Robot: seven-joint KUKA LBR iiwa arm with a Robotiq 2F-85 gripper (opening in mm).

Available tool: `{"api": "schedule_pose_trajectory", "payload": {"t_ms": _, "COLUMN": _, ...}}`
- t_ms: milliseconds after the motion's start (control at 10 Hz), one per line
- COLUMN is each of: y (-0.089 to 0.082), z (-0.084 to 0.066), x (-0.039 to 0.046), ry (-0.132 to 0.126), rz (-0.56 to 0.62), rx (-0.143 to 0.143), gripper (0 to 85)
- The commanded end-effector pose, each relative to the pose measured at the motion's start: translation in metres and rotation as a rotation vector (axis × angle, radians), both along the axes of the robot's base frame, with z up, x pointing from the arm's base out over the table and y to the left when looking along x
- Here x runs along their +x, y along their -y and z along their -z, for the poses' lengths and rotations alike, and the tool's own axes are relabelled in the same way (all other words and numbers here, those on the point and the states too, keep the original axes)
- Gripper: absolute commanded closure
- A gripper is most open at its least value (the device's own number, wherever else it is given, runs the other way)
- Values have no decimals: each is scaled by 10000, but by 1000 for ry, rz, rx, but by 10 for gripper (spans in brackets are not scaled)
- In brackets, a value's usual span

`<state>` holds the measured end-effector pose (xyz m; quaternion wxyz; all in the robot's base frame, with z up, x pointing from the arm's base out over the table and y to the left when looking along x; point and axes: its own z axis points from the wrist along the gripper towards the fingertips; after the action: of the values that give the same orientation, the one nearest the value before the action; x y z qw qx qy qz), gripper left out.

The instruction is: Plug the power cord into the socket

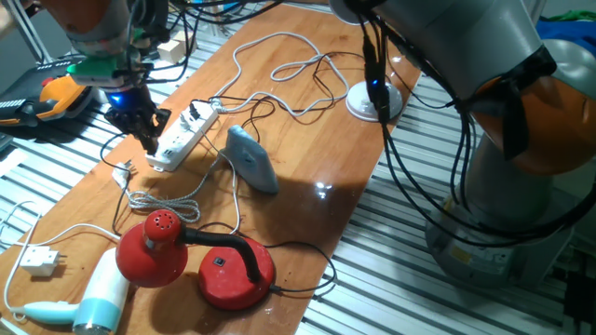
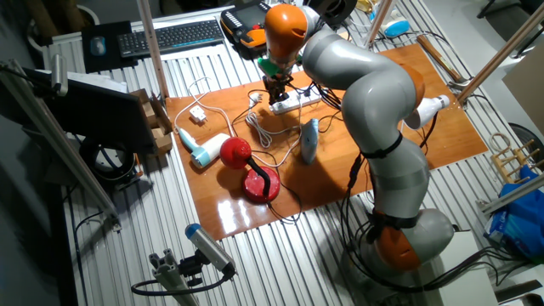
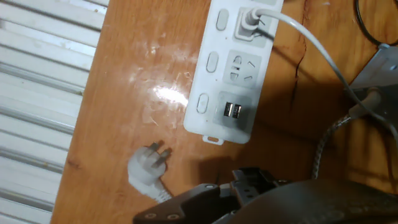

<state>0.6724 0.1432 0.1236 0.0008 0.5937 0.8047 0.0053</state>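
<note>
Poised over the socket (image 1: 184, 136) near the bench (image 1: 307, 200) edge. Fingers (image 1: 146, 131) dark, nearly closed, whether on anything impossible to tell. White plug (image 3: 148, 169) loose alongside.

arm arcs from its base at 5 o'clock in the other fixed view up across the table to 11 o'clock, wrist pitched straight down, gripper (image 1: 142, 126) low over the board, black fingers (image 1: 149, 133) pointing down, jaw gap small.
</note>
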Motion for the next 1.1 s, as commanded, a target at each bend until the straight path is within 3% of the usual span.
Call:
{"api": "schedule_pose_trajectory", "payload": {"t_ms": 0, "y": -2, "z": 1, "x": 0, "ry": 0, "rz": 12, "rx": 9, "gripper": 850}}
{"api": "schedule_pose_trajectory", "payload": {"t_ms": 200, "y": -2, "z": 1, "x": 0, "ry": 7, "rz": 9, "rx": -6, "gripper": 850}}
{"api": "schedule_pose_trajectory", "payload": {"t_ms": 600, "y": 292, "z": 55, "x": 56, "ry": 30, "rz": 2, "rx": -4, "gripper": 850}}
{"api": "schedule_pose_trajectory", "payload": {"t_ms": 800, "y": 402, "z": 39, "x": 92, "ry": 17, "rz": 23, "rx": -4, "gripper": 850}}
{"api": "schedule_pose_trajectory", "payload": {"t_ms": 1000, "y": 547, "z": 13, "x": 141, "ry": 3, "rz": 54, "rx": 17, "gripper": 850}}
